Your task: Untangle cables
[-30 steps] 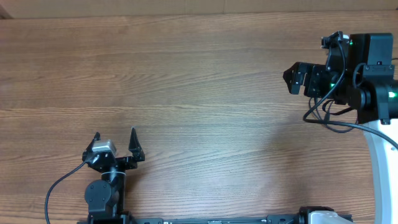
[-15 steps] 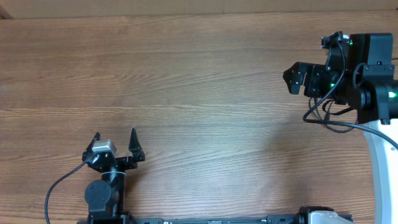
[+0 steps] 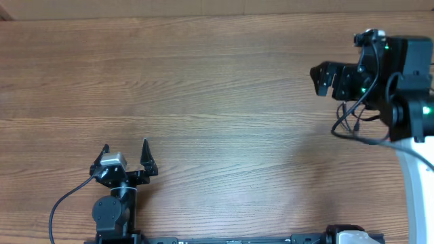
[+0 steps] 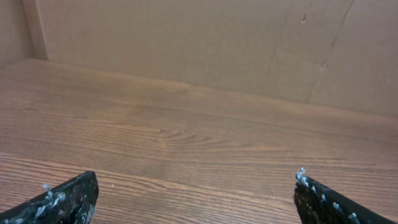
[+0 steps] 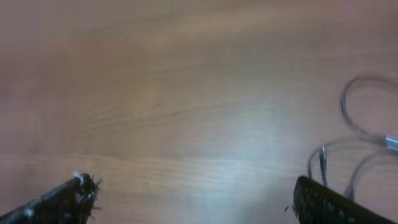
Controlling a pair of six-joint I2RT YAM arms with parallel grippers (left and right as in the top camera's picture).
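The right gripper (image 3: 319, 78) has its jaws spread wide with nothing between them. It hangs above the table (image 3: 203, 88) with its fingers aimed toward the middle of the tabletop. In the right wrist view the cables (image 5: 343, 111) lie just outside its right fingertip (image 5: 323, 202), on the wood and untouched. They are thin cords in a few loose loops. One open ring lies farther ahead, and two narrower bends start close to the fingertip. The bunch has no single long axis. The strands trend forward and off to the gripper's right, where a small silver plug (image 5: 390, 143) sits at the edge of view, and blur hides which way it points. From overhead the cords are mostly tucked under the right arm. Ahead of this gripper and off its left finger there is only bare wood. The left gripper (image 3: 125, 146) is also spread wide and holds nothing. It sits low near the table's front edge and well apart from the cables. Bare wood stretches ahead of it to a cardboard wall (image 4: 186, 43) along the table's far edge.
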